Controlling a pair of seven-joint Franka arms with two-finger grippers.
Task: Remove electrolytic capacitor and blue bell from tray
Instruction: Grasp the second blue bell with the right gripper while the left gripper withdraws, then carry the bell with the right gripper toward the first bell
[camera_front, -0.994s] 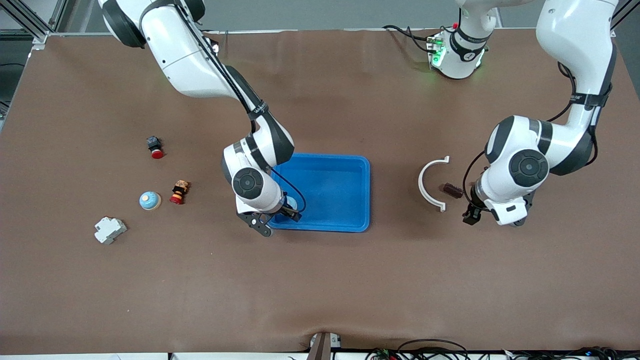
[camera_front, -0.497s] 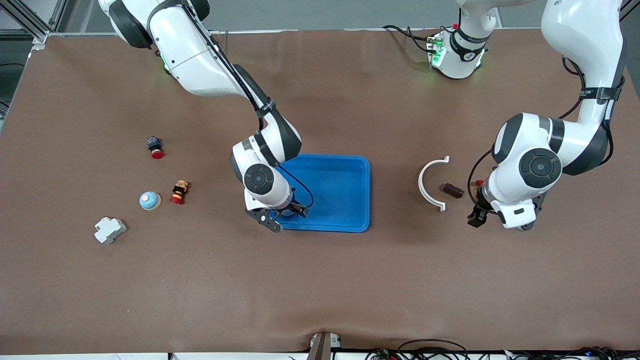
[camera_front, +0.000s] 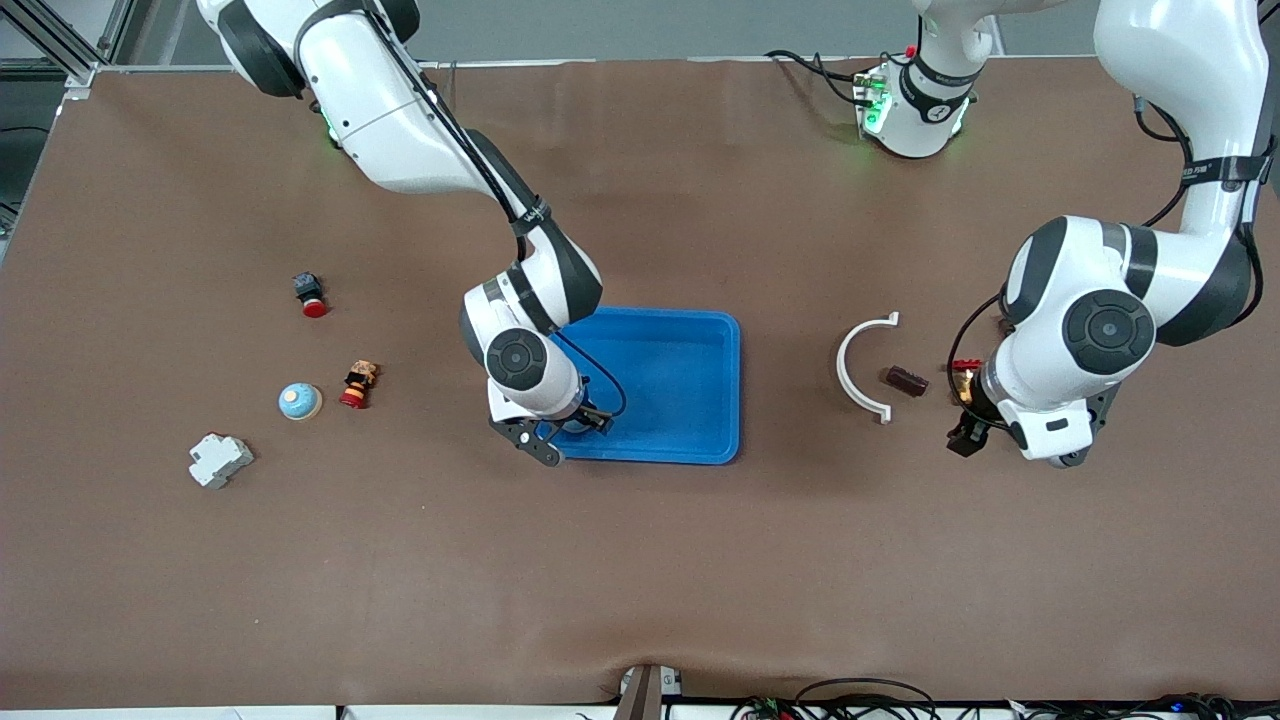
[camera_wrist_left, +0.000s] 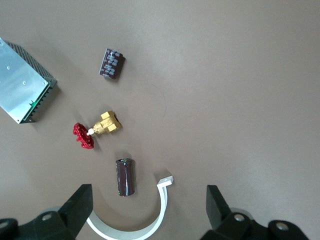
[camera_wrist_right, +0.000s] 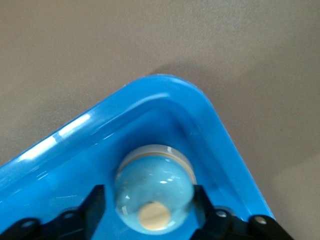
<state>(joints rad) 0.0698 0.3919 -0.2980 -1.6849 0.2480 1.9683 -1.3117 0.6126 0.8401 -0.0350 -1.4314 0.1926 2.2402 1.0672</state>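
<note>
**Bell at the tray corner, capacitor on the mat**

A brown mat covers the table (camera_front: 640, 560), with a blue tray (camera_front: 700, 330) at its middle. Toward the right arm's end lie a white breaker block (camera_front: 219, 459), a second blue bell (camera_front: 299, 401), a small red-and-yellow valve (camera_front: 358, 385) and a red-capped push button (camera_front: 310, 294).

The right arm slants down from its base, elbow high, wrist bent steeply over the tray's corner nearest the front camera. The right gripper (camera_wrist_right: 146, 202) has its fingers closing around the light blue bell (camera_wrist_right: 154, 187), one finger (camera_wrist_right: 93, 205) on each side of the dome; the bell sits low inside that corner, and whether it rests on the tray floor cannot be told.

The left arm is folded, its wrist pointing down at the mat. The left gripper (camera_wrist_left: 149, 207) hangs with fingers spread wide and nothing in them. Between the fingertips, on the mat, lies the dark brown capacitor (camera_wrist_left: 125, 176), partly ringed by a white curved clip (camera_wrist_left: 145, 222). Near it are a brass valve with a red handwheel (camera_wrist_left: 96, 130), a second dark capacitor (camera_wrist_left: 112, 64) whose print is unreadable, and a finned metal power supply (camera_wrist_left: 22, 85).
</note>
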